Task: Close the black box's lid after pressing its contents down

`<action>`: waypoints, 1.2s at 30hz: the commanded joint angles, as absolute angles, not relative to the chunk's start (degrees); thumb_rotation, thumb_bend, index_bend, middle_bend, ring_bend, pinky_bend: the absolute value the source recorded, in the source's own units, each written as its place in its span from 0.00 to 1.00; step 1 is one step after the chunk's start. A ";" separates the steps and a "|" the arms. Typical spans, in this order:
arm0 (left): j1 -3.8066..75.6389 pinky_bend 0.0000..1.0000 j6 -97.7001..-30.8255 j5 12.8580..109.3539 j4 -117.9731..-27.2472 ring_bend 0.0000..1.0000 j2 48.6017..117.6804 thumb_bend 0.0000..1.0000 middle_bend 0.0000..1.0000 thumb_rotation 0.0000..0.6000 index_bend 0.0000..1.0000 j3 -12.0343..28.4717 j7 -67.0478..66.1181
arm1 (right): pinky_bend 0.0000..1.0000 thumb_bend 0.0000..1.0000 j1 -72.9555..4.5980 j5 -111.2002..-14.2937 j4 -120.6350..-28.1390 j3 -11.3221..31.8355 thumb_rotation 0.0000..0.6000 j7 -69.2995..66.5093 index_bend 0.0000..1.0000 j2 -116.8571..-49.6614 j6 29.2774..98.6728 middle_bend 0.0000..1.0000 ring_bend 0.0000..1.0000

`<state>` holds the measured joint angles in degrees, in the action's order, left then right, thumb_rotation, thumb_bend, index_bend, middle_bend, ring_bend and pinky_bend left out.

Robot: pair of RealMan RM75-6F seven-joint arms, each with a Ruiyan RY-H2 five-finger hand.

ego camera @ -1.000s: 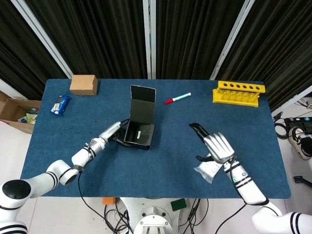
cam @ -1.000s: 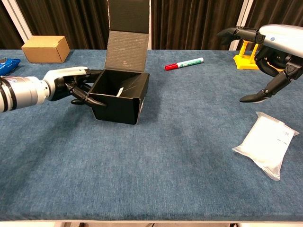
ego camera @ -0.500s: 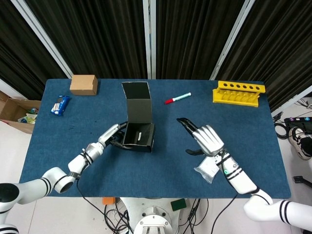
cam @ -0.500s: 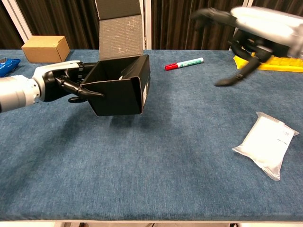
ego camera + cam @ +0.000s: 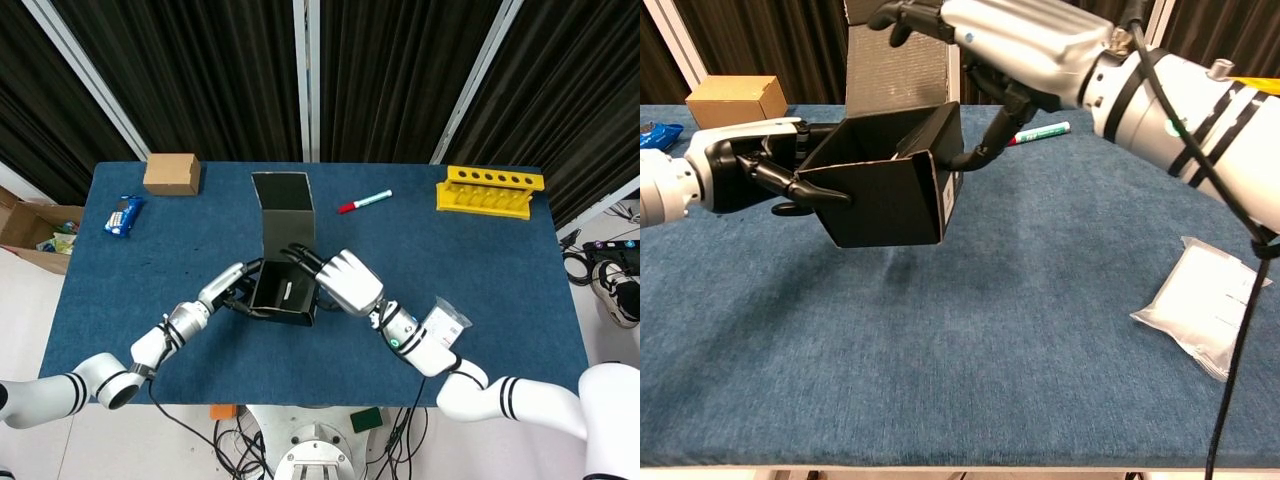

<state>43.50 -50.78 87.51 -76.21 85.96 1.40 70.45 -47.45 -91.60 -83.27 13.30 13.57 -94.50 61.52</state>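
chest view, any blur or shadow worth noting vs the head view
Chest view: sharp; the black box casts a soft shadow on the blue table beneath it, so it sits lifted. Head view: evenly lit, sharp, mild wide-angle bend at the edges.

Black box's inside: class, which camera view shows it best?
The head view: it looks down into the black box, showing a white slip inside. The chest view shows mainly its outer wall, tilted in the left hand, and raised lid.
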 commanded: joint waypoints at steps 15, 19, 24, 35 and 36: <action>43.33 0.93 -50.21 87.46 -78.04 0.76 85.19 0.00 0.48 1.00 0.50 0.69 66.58 | 1.00 0.18 -50.48 -95.12 -79.52 10.91 1.00 12.14 0.74 -96.02 62.54 0.48 0.85; 43.37 0.93 -50.06 87.57 -77.61 0.76 85.45 0.00 0.48 1.00 0.49 0.54 66.44 | 1.00 0.20 -50.83 -94.58 -79.34 9.89 1.00 12.35 0.76 -95.72 61.00 0.50 0.85; 43.23 0.93 -49.74 86.99 -75.54 0.76 87.02 0.00 0.47 1.00 0.49 0.48 63.95 | 1.00 0.20 -51.23 -94.22 -77.72 8.84 1.00 12.59 0.77 -96.58 59.85 0.50 0.86; 41.72 0.93 -50.24 84.62 -67.79 0.76 93.80 0.00 0.45 1.00 0.47 0.76 54.03 | 1.00 0.20 -51.61 -94.33 -71.11 6.58 1.00 10.03 0.61 -100.61 59.56 0.46 0.86; 41.58 0.93 -50.27 84.43 -67.35 0.76 94.23 0.00 0.45 1.00 0.47 0.83 53.56 | 1.00 0.20 -51.54 -94.36 -70.66 6.32 1.00 9.79 0.60 -100.90 59.58 0.45 0.86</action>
